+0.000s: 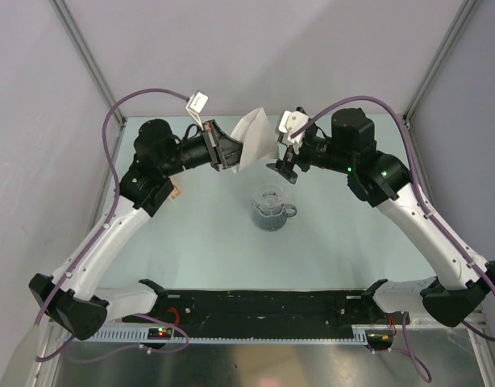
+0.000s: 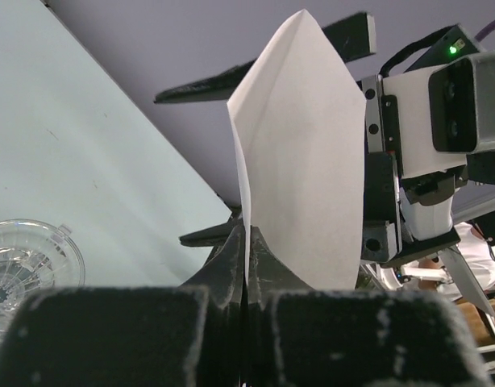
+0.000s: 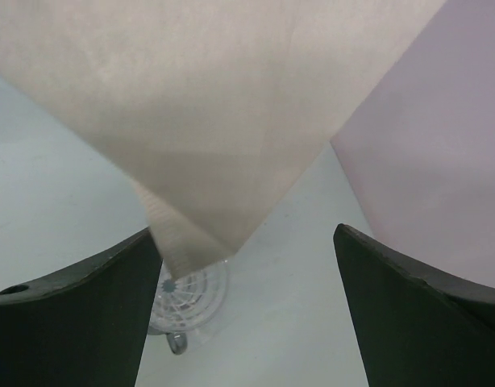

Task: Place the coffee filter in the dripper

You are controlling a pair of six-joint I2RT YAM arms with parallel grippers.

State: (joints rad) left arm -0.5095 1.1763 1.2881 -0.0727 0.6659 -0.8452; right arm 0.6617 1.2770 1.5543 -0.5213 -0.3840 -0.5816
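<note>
- Pinching the coffee filter, left gripper was clamped on its edge, midair.
- Beside it, right gripper was spread apart, holding nothing.
- Below, dripper stood upright on a glass mug.

Coffee filter above dripper

Top external camera is looking down from high above the near edge, taking in the whole table from afar, while both wrist cameras are facing each other at close range, sharing the coffee filter between them and the dripper lower down.
</note>
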